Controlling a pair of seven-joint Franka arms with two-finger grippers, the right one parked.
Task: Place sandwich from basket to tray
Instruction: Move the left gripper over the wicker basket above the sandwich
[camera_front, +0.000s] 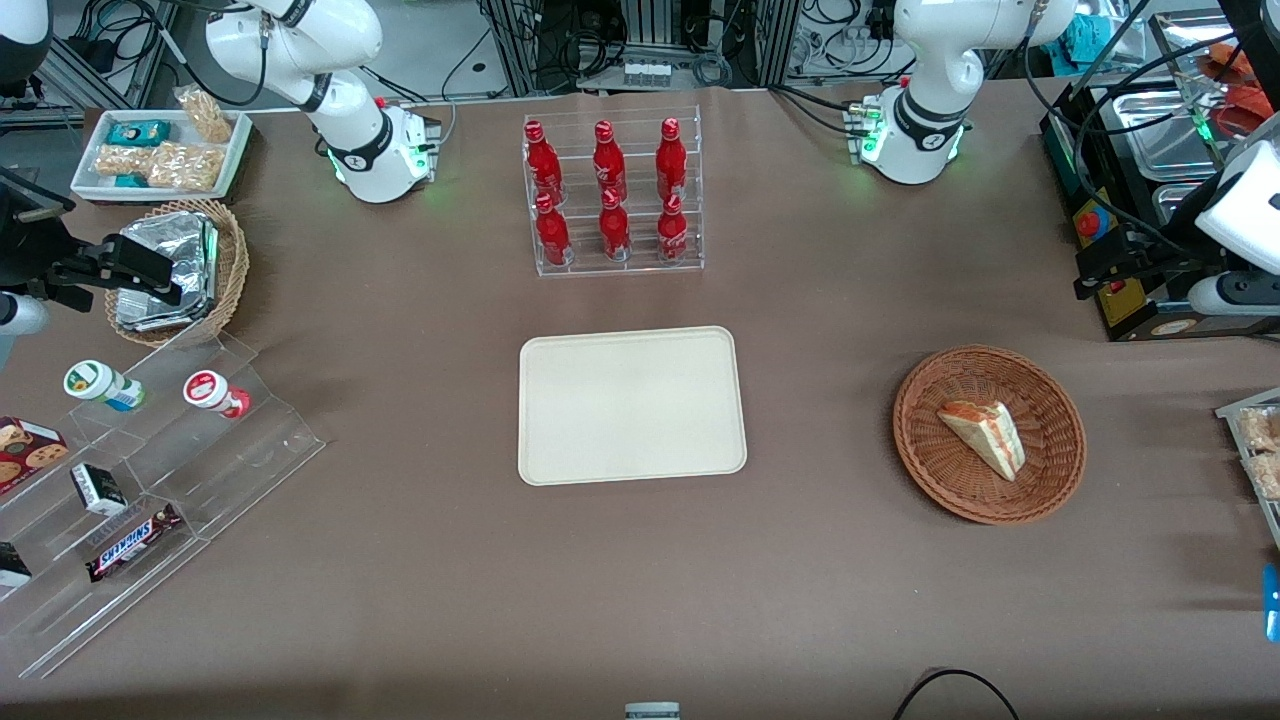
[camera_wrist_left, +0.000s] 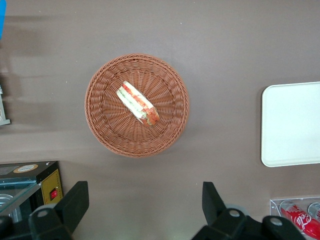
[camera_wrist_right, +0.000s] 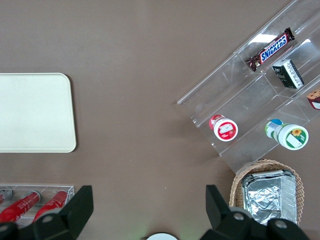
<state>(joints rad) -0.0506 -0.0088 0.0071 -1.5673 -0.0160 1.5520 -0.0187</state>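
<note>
The end effector (camera_wrist_left: 145, 210) hangs high above the table (camera_wrist_left: 225, 40) with fingers spread wide and empty, likely to survey before descending. Below it, the sandwich (camera_wrist_left: 138, 103) lies in the basket (camera_wrist_left: 107, 135); the tray (camera_wrist_left: 292, 125) waits bare nearby.

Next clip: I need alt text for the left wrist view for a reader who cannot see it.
A wrapped sandwich lies alone in a round brown wicker basket on the brown table, seen from straight above. The left arm's open hand hangs high beside the basket, not touching it. An edge of the bare cream tray and some red bottles also show.
</note>
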